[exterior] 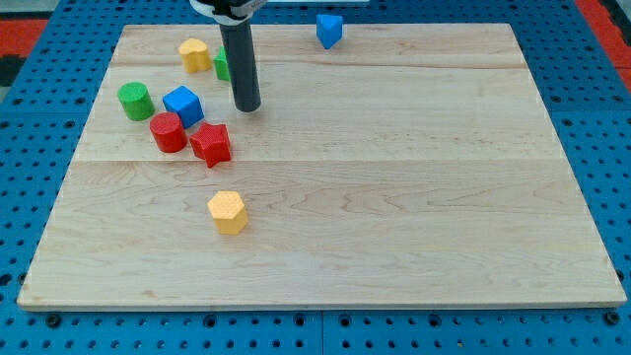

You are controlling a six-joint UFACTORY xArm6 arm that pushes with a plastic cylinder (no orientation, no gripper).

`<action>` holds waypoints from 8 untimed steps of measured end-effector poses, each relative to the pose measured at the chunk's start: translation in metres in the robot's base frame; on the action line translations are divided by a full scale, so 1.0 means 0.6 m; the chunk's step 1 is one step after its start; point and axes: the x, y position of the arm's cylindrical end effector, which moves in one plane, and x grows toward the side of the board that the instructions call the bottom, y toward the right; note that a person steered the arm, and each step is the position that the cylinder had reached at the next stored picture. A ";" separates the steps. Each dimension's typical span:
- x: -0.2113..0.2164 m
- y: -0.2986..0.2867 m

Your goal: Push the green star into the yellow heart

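Observation:
The green star (221, 67) lies near the view's top left, its right side hidden behind my rod. The yellow heart (194, 53) sits just to its upper left, very close or touching; I cannot tell which. My tip (246, 107) rests on the board just below and to the right of the green star, to the right of the blue cube (183, 105).
A green cylinder (134, 101), a red cylinder (168, 132) and a red star (211, 144) cluster at the left with the blue cube. A yellow hexagonal block (228, 212) lies lower down. A blue block (329, 30) sits at the wooden board's (414, 197) top edge.

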 end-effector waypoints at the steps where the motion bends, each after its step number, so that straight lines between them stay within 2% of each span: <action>1: 0.000 -0.080; 2: 0.002 -0.152; 3: 0.005 -0.128; 4: 0.004 -0.039; 7: -0.135 0.047; 8: -0.135 -0.079</action>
